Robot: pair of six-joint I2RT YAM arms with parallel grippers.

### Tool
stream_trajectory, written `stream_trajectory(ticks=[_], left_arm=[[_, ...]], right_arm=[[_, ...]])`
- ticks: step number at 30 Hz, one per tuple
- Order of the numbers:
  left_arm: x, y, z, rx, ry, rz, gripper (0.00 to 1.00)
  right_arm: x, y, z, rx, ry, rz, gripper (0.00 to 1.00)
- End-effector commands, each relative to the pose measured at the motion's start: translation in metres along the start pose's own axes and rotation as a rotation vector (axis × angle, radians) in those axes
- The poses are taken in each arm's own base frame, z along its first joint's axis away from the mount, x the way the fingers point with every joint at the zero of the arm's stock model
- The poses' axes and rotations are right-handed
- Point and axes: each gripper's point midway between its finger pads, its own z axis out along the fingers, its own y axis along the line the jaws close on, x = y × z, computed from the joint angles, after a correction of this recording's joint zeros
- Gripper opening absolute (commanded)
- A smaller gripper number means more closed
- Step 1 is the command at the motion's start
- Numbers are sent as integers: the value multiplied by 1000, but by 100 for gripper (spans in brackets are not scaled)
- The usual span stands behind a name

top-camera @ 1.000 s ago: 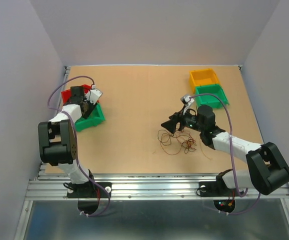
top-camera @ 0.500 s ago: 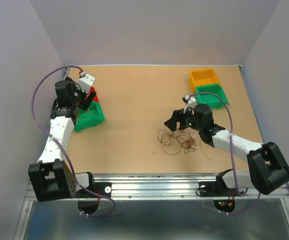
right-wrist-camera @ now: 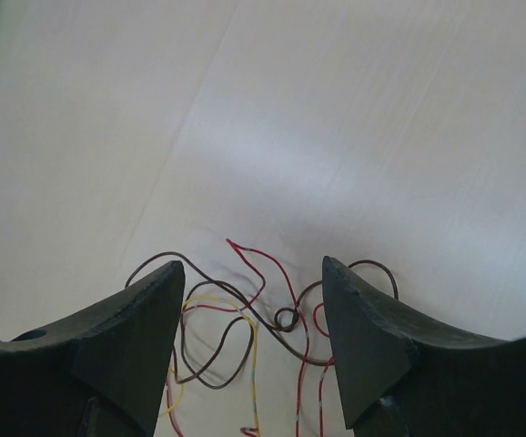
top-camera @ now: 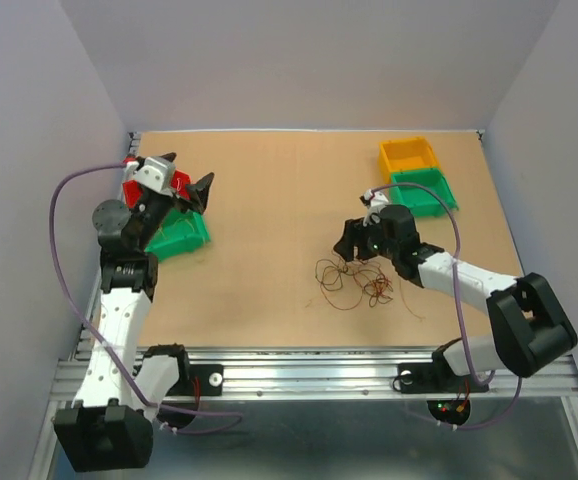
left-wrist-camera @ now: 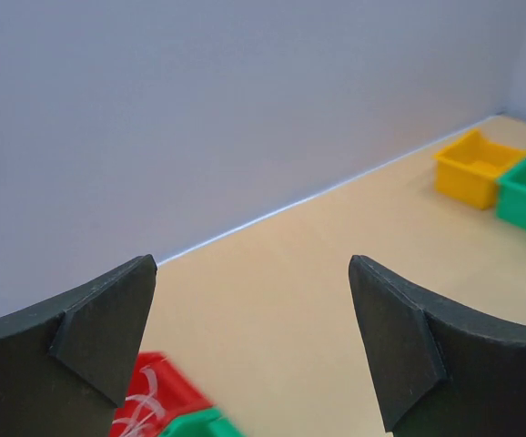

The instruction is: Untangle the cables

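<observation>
R tool (right-wrist-camera: pixel 252 273) open, empty over thin-wire tangle (right-wrist-camera: pixel 286 319); pinch one outer strand only; L tool (left-wrist-camera: pixel 252 264) wide open, empty.

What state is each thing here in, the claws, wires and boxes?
left gripper, open, empty, in the air.
right gripper, open, empty, over the cables.
cables, tangled, lying loose, unheld.
yellow bin, looks empty.
green bin beside it, looks empty.
red bin, something whitish inside.
</observation>
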Motion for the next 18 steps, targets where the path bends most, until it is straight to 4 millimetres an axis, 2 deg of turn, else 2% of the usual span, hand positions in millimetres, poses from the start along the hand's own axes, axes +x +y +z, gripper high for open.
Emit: stream_trajectory(ticks=[1,2,3,4,5,6,7,8,9,10,12,13,14,16,17,18], left_arm=[[-36,-56,32,208,-79,-142,99],[-31,-52,44,114,-64,-134,99],[-35,-82,52,157,-69,-117,99],[-36,-94,57,150,-66,-134,99],[-34,-92,68,89,-50,-142,99],[-33,-111,73,125,-39,-160,99],[-26,-117,83,130,-14,-165,99],[-22,-119,88,114,0,-167,99],[-17,-123,92,112,14,-168,99],[-2,-121,97,91,45,-161,99],[13,-121,96,80,63,-132,99],[13,-120,96,80,44,-118,99],[24,-120,90,72,42,-91,99],[36,-123,84,77,42,-94,99],[52,-132,76,112,63,-104,99],[60,-140,73,149,67,-107,99]], right_arm=[[-21,17,14,-62,-13,-56,67],[-20,16,18,-63,-6,-62,66],[-19,16,25,-63,2,-63,65],[-18,16,28,-68,7,-67,64],[-19,16,32,-71,6,-67,61],[-13,16,39,-74,23,-65,57],[-19,18,42,-81,16,-66,55],[-18,17,46,-77,21,-63,46],[-11,17,51,-76,41,-60,43],[-13,19,54,-82,41,-62,39],[-12,22,56,-91,47,-67,31],[-13,26,56,-99,45,-73,20],[-12,28,55,-110,47,-74,3],[-16,35,51,-131,35,-81,1],[-23,41,46,-148,14,-85,0],[-35,52,37,-184,-28,-92,1]])
